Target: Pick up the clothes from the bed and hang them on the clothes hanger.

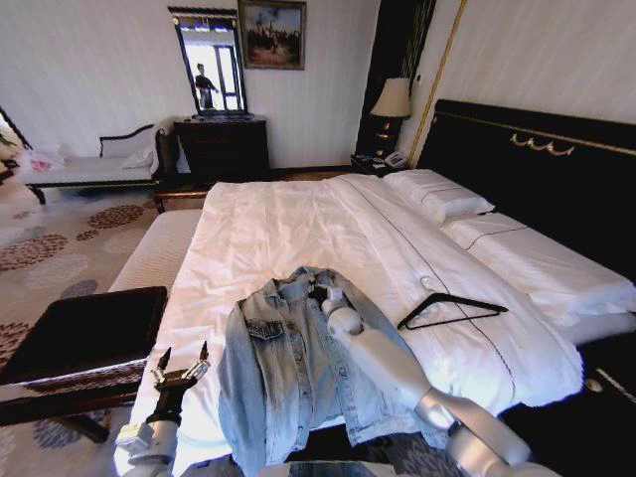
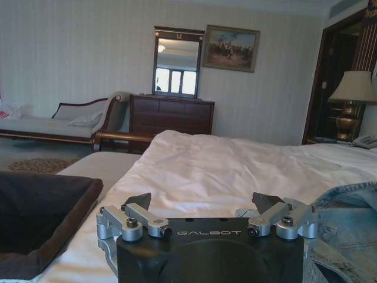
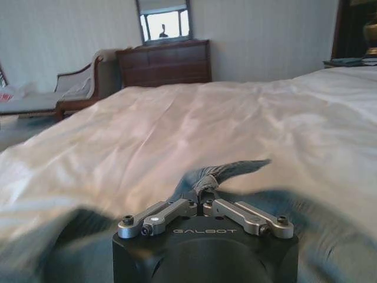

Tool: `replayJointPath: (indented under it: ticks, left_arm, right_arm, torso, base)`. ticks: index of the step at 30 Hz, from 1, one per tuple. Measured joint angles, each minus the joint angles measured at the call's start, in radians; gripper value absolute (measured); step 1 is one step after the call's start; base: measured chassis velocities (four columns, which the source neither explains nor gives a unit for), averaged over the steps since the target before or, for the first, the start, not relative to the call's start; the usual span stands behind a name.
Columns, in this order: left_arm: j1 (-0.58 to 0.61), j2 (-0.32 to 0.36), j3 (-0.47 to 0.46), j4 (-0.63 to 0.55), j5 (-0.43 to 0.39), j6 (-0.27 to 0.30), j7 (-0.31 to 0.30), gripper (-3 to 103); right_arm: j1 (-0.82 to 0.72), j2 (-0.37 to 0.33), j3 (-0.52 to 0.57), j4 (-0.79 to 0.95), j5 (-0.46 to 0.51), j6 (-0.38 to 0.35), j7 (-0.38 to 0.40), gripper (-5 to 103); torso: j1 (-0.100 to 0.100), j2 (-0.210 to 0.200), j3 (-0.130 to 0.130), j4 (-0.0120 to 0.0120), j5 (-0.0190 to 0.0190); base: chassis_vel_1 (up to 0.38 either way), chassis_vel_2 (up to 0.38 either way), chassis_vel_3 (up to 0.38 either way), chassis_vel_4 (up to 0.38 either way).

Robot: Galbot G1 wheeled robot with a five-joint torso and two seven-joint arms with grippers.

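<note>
Right gripper (image 3: 203,197) on jacket collar (image 3: 227,171)

On the bed (image 1: 298,234) lay one denim jacket (image 1: 288,363) and, beside it toward the headboard, one black hanger (image 1: 452,310). Two white pillows (image 1: 437,194) rested against the headboard end of the bed. Past the bed stood one lamp (image 1: 392,101), one dresser (image 1: 224,147), one mirror (image 1: 211,65) and one framed painting (image 1: 271,34).
</note>
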Motion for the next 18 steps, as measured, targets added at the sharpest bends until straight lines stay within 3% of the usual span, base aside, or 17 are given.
replayJointPath:
  ticks: [8, 18]
  left_arm:
    - [0.002, -0.003, 0.011, -0.008, 0.015, 0.002, 0.000, 98]
    - [0.009, -0.015, 0.033, -0.016, 0.040, 0.001, -0.001, 98]
  right_arm:
    - [0.111, -0.063, 0.019, -0.099, 0.077, -0.032, -0.050, 0]
    - [0.163, -0.063, 0.024, -0.245, 0.101, -0.037, -0.071, 0]
  torso:
    - [0.000, 0.000, 0.000, 0.0000, 0.0001]
    - [0.000, 0.000, 0.000, 0.0001, 0.0000]
  base:
    - [0.000, 0.000, 0.000, 0.000]
    - [0.000, 0.000, 0.000, 0.000]
